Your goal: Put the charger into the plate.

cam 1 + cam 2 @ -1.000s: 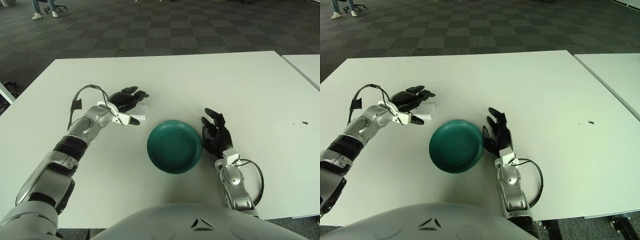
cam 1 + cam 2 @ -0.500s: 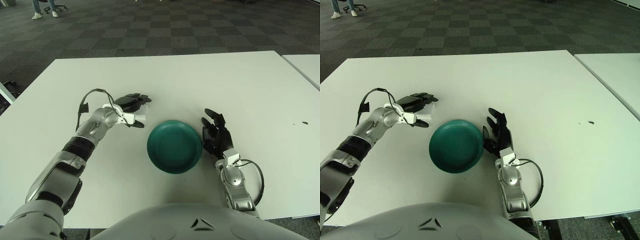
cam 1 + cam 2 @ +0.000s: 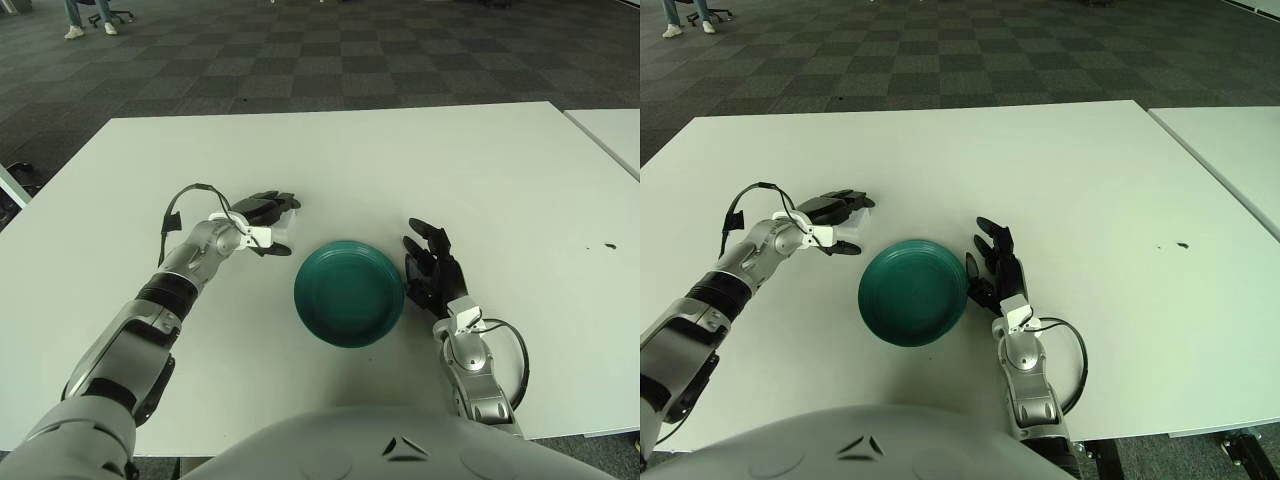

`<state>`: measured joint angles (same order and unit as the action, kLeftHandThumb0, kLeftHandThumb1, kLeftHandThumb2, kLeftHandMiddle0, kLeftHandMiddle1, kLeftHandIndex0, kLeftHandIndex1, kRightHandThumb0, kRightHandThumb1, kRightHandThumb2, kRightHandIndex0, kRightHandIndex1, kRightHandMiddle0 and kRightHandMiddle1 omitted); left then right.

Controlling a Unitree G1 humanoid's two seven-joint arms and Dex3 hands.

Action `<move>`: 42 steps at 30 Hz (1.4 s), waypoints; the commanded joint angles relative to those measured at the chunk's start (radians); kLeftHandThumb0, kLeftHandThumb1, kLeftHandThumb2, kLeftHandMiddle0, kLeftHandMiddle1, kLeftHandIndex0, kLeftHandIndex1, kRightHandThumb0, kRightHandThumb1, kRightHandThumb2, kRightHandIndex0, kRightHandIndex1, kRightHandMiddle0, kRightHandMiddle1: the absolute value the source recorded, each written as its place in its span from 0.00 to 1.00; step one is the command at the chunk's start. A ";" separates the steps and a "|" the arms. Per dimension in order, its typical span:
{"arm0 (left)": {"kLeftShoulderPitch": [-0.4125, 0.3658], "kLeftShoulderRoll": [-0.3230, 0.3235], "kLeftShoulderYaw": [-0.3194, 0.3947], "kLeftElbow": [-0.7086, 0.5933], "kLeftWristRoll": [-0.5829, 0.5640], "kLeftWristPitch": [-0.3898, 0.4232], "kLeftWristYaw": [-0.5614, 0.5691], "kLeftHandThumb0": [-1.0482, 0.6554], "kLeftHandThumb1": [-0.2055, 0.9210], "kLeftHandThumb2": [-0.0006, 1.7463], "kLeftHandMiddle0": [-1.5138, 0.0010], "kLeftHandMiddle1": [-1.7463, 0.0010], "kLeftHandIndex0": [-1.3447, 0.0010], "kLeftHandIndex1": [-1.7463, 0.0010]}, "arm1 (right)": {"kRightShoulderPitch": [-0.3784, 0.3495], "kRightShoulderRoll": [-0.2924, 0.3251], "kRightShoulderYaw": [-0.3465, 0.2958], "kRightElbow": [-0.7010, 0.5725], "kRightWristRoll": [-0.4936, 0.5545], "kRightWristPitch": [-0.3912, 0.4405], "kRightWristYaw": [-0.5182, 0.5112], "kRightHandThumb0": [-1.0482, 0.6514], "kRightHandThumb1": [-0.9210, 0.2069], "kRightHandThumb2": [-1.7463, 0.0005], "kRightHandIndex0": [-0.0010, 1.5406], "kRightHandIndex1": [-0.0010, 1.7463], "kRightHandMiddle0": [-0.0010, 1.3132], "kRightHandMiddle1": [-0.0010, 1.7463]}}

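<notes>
The white charger (image 3: 284, 231) lies on the white table (image 3: 400, 160), just left of the round green plate (image 3: 349, 291). My left hand (image 3: 266, 222) is down on the charger. Its dark fingers (image 3: 272, 204) stand open along the far side and the thumb is at the near side, so most of the charger is hidden. In the right eye view the left hand (image 3: 840, 218) shows the same open pose beside the plate (image 3: 913, 291). The plate holds nothing. My right hand (image 3: 430, 268) shows just right of the plate, fingers spread and holding nothing.
A second white table (image 3: 612, 130) stands off to the right across a narrow gap. A small dark speck (image 3: 609, 245) marks the tabletop at the far right. Dark checkered carpet lies beyond the far table edge.
My left hand has moved slightly right and lowered onto the charger, its fingers still open around it. The plate and the right hand have not moved.
</notes>
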<state>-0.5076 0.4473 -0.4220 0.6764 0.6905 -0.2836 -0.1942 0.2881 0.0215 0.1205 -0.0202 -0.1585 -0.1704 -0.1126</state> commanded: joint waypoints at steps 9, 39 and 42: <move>-0.033 -0.032 -0.058 0.191 0.035 0.008 0.128 0.03 1.00 0.33 0.74 0.73 0.92 0.27 | 0.056 -0.006 -0.009 -0.012 0.010 0.099 0.016 0.19 0.00 0.57 0.25 0.00 0.00 0.38; -0.054 -0.072 -0.122 0.399 0.074 -0.050 0.602 0.36 0.53 0.69 0.37 0.00 0.60 0.00 | 0.061 -0.013 -0.014 -0.016 0.019 0.097 0.023 0.22 0.00 0.57 0.26 0.01 0.00 0.40; -0.052 -0.070 -0.123 0.397 0.074 -0.058 0.616 0.36 0.53 0.70 0.35 0.00 0.60 0.00 | 0.058 -0.011 -0.016 -0.010 0.025 0.095 0.024 0.22 0.00 0.57 0.27 0.01 0.00 0.40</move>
<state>-0.6140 0.3703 -0.5267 1.0538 0.7549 -0.3422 0.4298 0.3221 0.0137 0.1124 -0.0772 -0.1366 -0.1215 -0.0922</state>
